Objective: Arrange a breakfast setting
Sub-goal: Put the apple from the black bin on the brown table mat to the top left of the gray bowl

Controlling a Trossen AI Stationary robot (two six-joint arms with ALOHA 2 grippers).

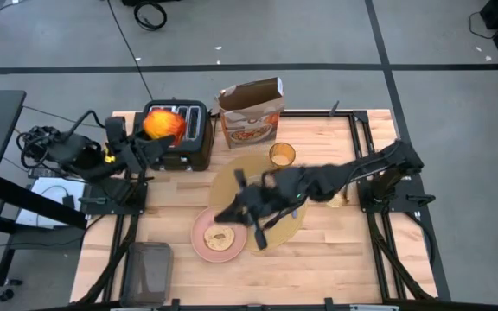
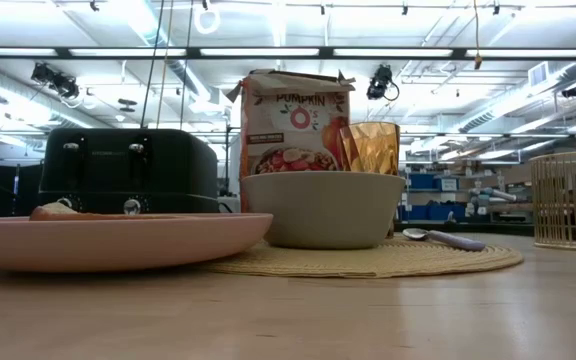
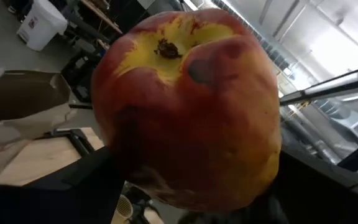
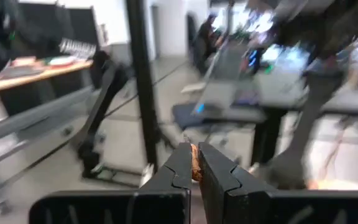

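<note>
I am holding the apple (image 3: 188, 106) tight in my left hand (image 1: 150, 149) above the toaster (image 1: 182, 131). The placemat (image 1: 232, 177) is lying off toward my right hand (image 1: 242, 212), which is nearly closed over the plate (image 1: 204, 246)

Both arms are dark and jointed. The left arm (image 1: 102, 155) trails black cables and carries a small yellow mark. The right gripper (image 4: 194, 167) has flat black fingers.

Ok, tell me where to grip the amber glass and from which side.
Take the amber glass by its rim, coming down from above, one finger inside, one outside. It stands upright, mouth open, and the cereal box and grey bowl stand close by, so a side approach probably looks tighter.
</note>
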